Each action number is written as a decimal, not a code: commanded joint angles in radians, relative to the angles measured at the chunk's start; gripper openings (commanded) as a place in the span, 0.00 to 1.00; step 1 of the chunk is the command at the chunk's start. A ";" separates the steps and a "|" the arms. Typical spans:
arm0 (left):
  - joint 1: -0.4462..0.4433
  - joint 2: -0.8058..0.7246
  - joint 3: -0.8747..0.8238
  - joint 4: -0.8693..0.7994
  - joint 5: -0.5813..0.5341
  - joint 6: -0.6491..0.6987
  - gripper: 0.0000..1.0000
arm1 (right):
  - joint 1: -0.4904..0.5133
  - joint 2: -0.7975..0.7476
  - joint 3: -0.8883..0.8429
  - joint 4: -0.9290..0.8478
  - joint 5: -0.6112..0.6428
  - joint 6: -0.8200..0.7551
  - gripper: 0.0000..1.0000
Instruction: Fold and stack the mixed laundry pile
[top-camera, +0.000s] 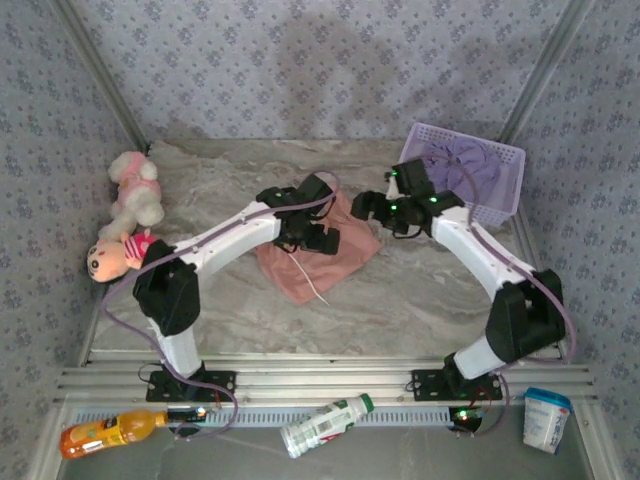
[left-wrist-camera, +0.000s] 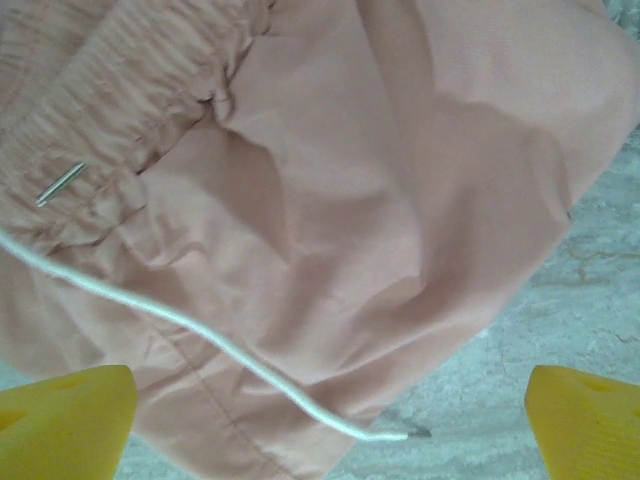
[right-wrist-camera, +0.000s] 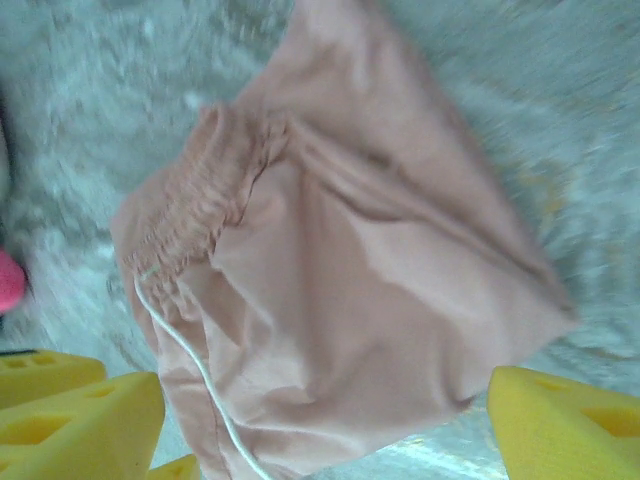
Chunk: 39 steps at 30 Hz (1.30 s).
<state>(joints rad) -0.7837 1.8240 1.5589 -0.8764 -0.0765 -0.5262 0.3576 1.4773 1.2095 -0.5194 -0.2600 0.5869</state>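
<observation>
1. Salmon-pink shorts (top-camera: 345, 252) — crumpled, mid-table, white drawstring (left-wrist-camera: 200, 335) trailing loose.
2. Left gripper (left-wrist-camera: 327, 425) — fingers spread, empty, directly above the shorts.
3. Right gripper (right-wrist-camera: 320, 420) — fingers spread, empty, over their far right edge.
4. Lavender shirt (top-camera: 470, 165) — in basket (top-camera: 510, 160), table's far right corner.

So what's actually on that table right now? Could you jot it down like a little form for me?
Shorts: salmon-pink shorts, crumpled at mid-table, white drawstring trailing loose
Lavender garment: bunched inside the lavender mesh basket, far right corner
Left gripper: open, above the shorts
Right gripper: open, by the shorts' far right edge
Plush toys: two, at the table's left edge
Folded or stacked: neither garment yet
</observation>
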 joint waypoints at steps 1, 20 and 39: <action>-0.017 0.127 0.046 -0.047 -0.103 -0.027 0.97 | -0.060 -0.065 -0.084 -0.077 0.040 -0.003 0.88; 0.332 0.419 0.142 0.061 -0.061 -0.221 0.81 | -0.236 -0.207 -0.225 -0.100 0.033 0.072 1.00; 0.699 0.703 0.855 -0.094 0.133 -0.340 1.00 | -0.386 -0.030 -0.079 -0.073 0.177 0.098 1.00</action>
<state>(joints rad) -0.0776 2.5164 2.3169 -0.8978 -0.0013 -0.8551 0.0013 1.4158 1.0435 -0.5861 -0.1352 0.6846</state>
